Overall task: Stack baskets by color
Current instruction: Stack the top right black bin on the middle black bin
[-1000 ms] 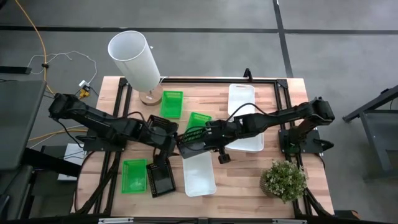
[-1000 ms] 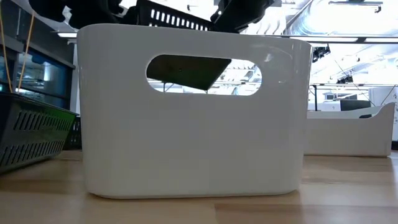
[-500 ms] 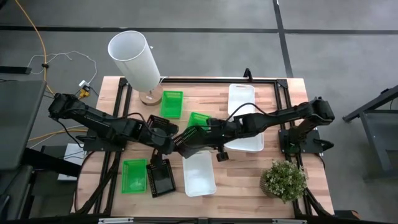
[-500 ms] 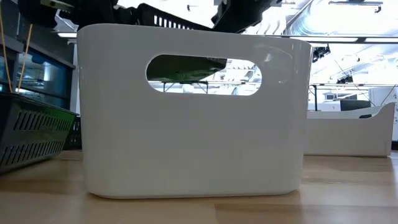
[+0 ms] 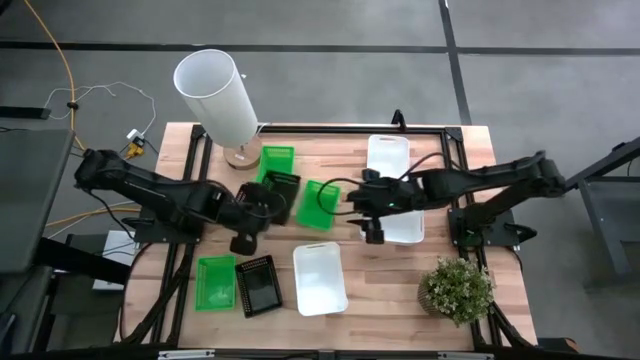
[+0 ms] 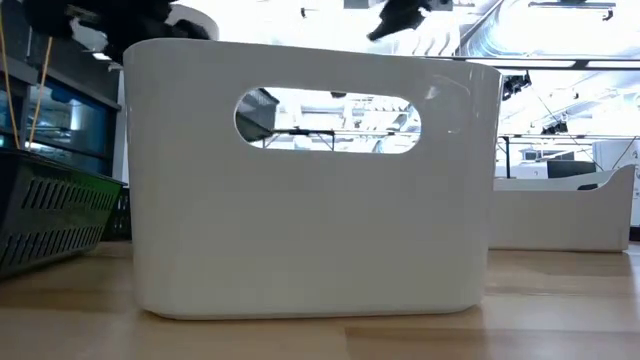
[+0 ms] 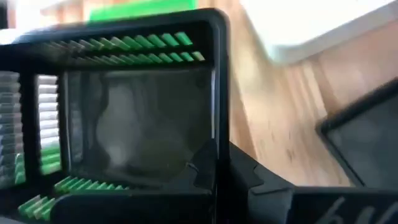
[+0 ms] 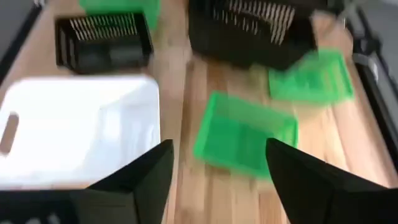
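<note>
A handover of a black slotted basket (image 5: 281,192) is judged to be the step in hand. In the high view this basket is seen left of centre, gripped by the left gripper (image 5: 262,203), whose fingers are pressed together on its rim; in the left wrist view the same rim is seen pinched close before the lens. The right gripper (image 5: 355,199), at centre, is spread wide and holds nothing, just right of a green basket (image 5: 318,204) lying on the table.

The next move is judged to call for the held basket to be carried to just left of lower centre and set squarely into the black basket (image 5: 259,285) resting there, beside a second green basket (image 5: 215,282). A third green basket (image 5: 276,166) lies at upper centre, partly under the held one. One white basket (image 5: 320,278) is seen at lower centre, another (image 5: 390,172) at upper right; none of the greens is nested yet.

The surface is a pale wooden table (image 5: 380,290) edged by a black frame. A tall white cylinder (image 5: 217,97) stands at upper left and a potted plant (image 5: 457,290) at lower right. Grey floor surrounds the table; in the low view a bright ceiling is seen beyond.
</note>
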{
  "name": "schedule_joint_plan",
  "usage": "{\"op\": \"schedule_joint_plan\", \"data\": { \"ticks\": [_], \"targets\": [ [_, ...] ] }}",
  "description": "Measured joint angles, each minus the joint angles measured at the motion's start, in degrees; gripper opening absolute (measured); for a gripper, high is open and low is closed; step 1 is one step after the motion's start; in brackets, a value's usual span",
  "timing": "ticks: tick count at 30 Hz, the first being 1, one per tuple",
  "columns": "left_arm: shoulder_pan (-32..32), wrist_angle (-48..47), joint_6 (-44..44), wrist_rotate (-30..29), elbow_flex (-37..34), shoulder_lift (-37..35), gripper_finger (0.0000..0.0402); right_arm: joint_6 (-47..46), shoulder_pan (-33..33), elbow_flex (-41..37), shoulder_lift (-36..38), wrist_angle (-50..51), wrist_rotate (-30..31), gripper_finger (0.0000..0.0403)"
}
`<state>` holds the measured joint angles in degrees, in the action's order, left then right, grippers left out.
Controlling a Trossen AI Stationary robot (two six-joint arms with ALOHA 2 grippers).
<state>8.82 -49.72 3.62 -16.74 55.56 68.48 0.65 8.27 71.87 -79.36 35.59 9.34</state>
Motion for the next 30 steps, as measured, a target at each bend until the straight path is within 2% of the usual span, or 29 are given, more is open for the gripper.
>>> {"op": "schedule_joint_plan", "data": {
  "ticks": [3, 7, 12, 16, 20, 30],
  "targets": [
    [1.8, -8.7, -7.7, -3.5, 3.4, -0.7, 0.0, -1.8, 0.6, -4.7, 3.7, -0.2, 2.1, 0.0251],
    [5.4, -15.8, -16.7, -6.6, 2.1, -1.1, 0.0, -5.9, 2.6, -13.8, 9.6, -3.5, 5.6, 0.0252],
    [10.4, -15.9, -23.0, -7.3, -4.4, -1.0, 0.0, -9.4, 4.9, -23.4, 16.4, -12.7, 7.4, 0.0252],
    [12.5, -15.9, -28.2, -10.2, -9.5, -0.6, 0.0, -9.7, 5.9, -26.8, 18.8, -17.7, 8.5, 0.0252],
    [13.0, -13.1, -26.8, -8.7, -12.9, -0.5, 0.0, -8.7, 6.2, -27.5, 19.0, -20.1, 9.3, 0.0252],
    [12.8, -11.0, -22.5, -2.7, -13.1, -0.1, 0.0, -6.6, 6.1, -27.5, 19.0, -23.3, 9.2, 0.0252]
  ]
}}
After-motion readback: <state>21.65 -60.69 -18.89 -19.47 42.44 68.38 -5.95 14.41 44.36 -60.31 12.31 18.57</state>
